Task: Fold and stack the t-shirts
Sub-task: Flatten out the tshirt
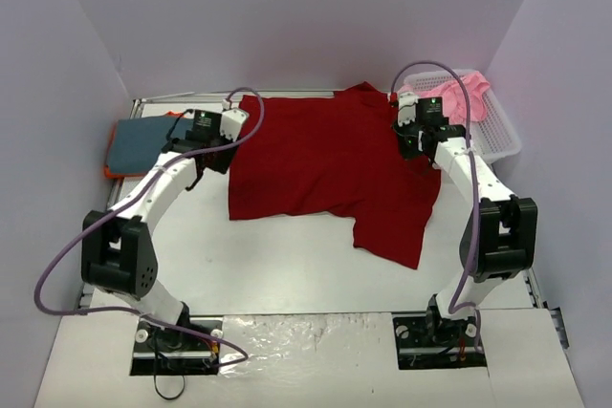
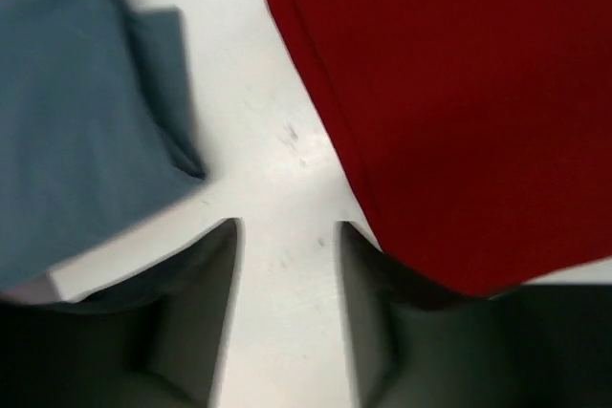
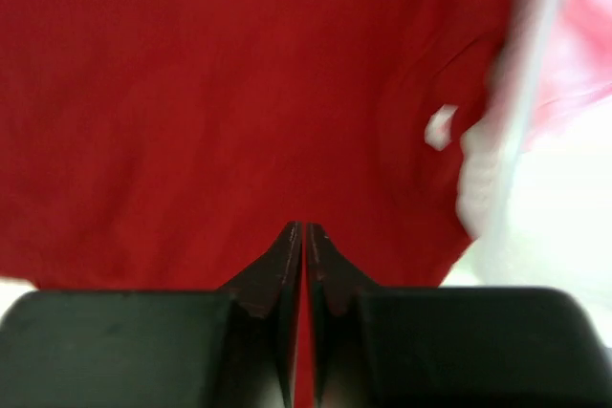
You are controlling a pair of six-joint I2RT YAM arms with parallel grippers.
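The fixed overhead camera looked down from behind both arm bases across the whole white table (image 1: 287, 265), while each wrist camera hung close above it, facing down past its own fingers, all three sharing the spread dark red cloth t-shirt (image 1: 325, 155).

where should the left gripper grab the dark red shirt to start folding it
Probably the shirt's left edge, where the dark red shirt lies flat on the table. The left gripper hangs open just outside that hem, so coming in from the left, low and sideways, would let one finger slip under the single layer.
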